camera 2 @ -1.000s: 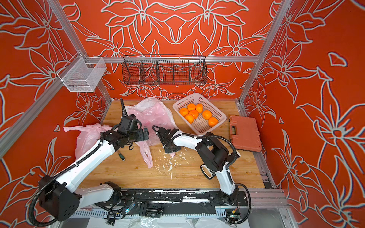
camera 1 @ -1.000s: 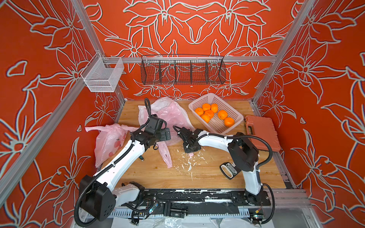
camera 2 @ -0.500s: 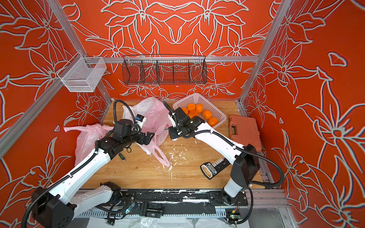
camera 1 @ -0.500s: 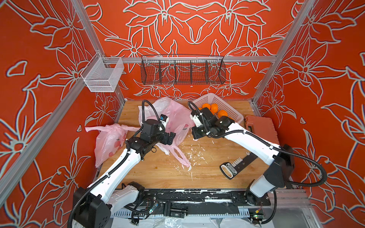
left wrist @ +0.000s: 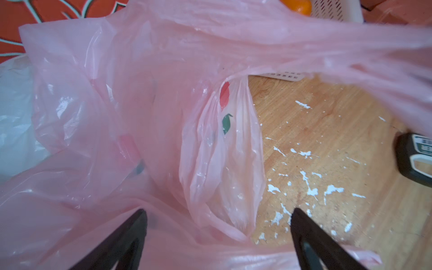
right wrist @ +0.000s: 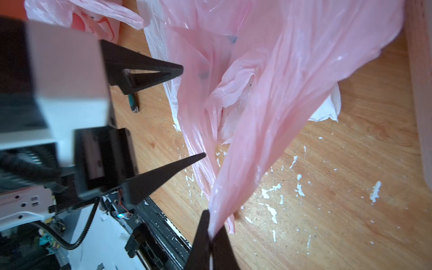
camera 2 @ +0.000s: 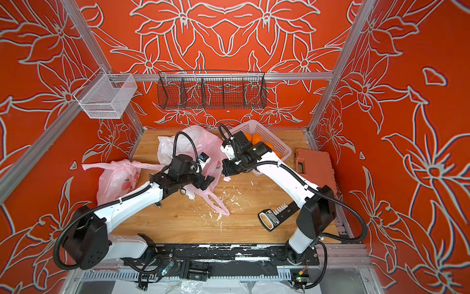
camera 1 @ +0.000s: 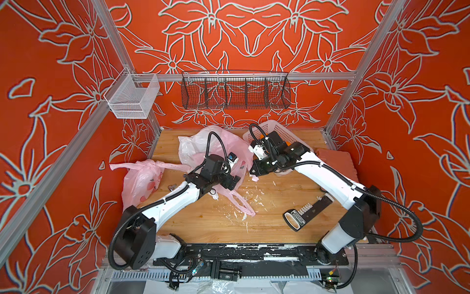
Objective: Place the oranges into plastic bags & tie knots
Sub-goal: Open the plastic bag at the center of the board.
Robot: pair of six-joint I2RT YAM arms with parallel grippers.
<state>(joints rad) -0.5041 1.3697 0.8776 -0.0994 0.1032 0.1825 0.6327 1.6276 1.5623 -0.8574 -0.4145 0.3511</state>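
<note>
Wood bench (camera 1: 216, 224) w/ white flecks, red floral walls on 3 sides. In both top views the open pink bag (camera 1: 229, 142) lies crumpled mid-bench, partly over the white bag (camera 1: 188, 150). Left hand (camera 1: 232, 182) sits over its near edge. Right hand (camera 1: 255, 170) is at its edge on the basket side. Tied pink bag (camera 1: 138, 183) rests at the bench's left edge, well apart from both hands, knot (camera 1: 152, 164) on top w/ 2 strap ends out sideways. Perforated basket (camera 2: 277, 142) stands at the back. The right arm covers much of it, so only a few oranges (camera 2: 255, 138) show in a top view. Orange case (camera 2: 315, 165) sits beside the basket, and a black tool (camera 1: 305, 213) lies near the right arm.

Left wrist view: left hand (left wrist: 217, 217) is wide open, fingers (left wrist: 131, 233) spread w/ pink film between them, nothing pinched. 1 orange and a basket corner show beyond the bag.

Right wrist view: right hand (right wrist: 211, 231) is closed tight, pinching a drawn-up point of the open pink bag's rim. Top views don't show this grip. The left hand's spread fingers face it across the bag. A small teal-tipped item (right wrist: 133, 102) lies on the bench beside the bag; can't tell what it is.
</note>
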